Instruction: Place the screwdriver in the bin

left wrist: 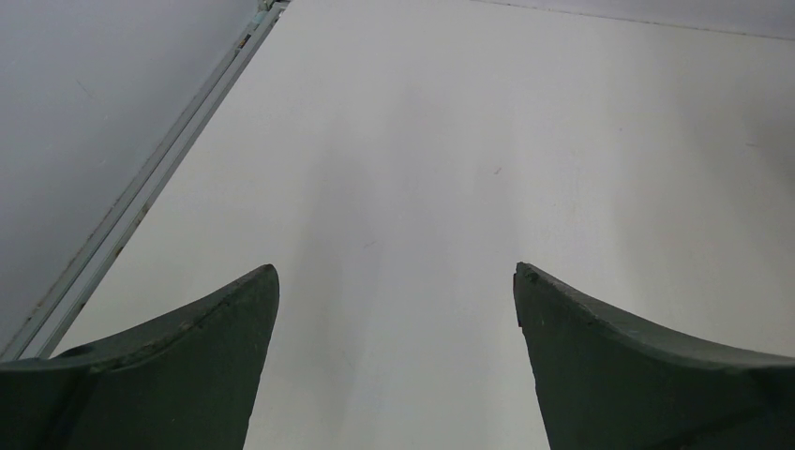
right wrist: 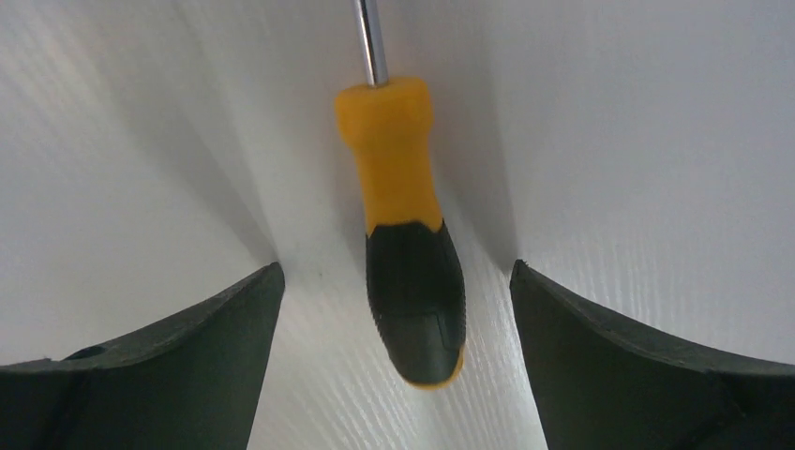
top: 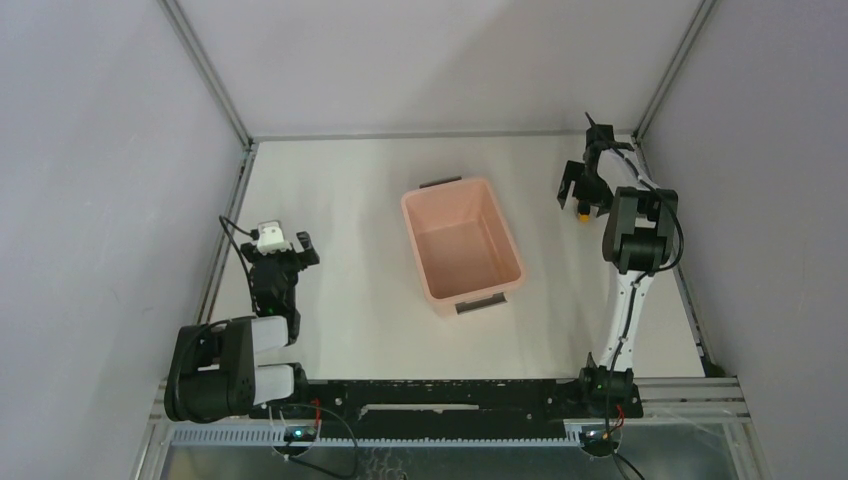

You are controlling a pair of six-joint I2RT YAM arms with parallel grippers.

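Note:
The screwdriver (right wrist: 403, 225) lies on the white table, its orange-and-black handle between my right gripper's (right wrist: 394, 281) open jaws and its grey shaft running away out of the top of the view. The fingers (right wrist: 600, 356) stand apart from the handle on both sides. In the top view the right gripper (top: 581, 196) is at the far right with the orange handle tip (top: 583, 213) showing below it. The pale pink bin (top: 461, 246) stands mid-table, empty, to the left of that gripper. My left gripper (top: 284, 246) is open and empty at the left, over bare table (left wrist: 394, 281).
Grey enclosure walls and metal frame rails (top: 230, 210) border the table on the left, back and right. The right arm's elbow (top: 638, 235) stands close to the right rail. The arm bases sit on the black bar (top: 440, 395) at the near edge.

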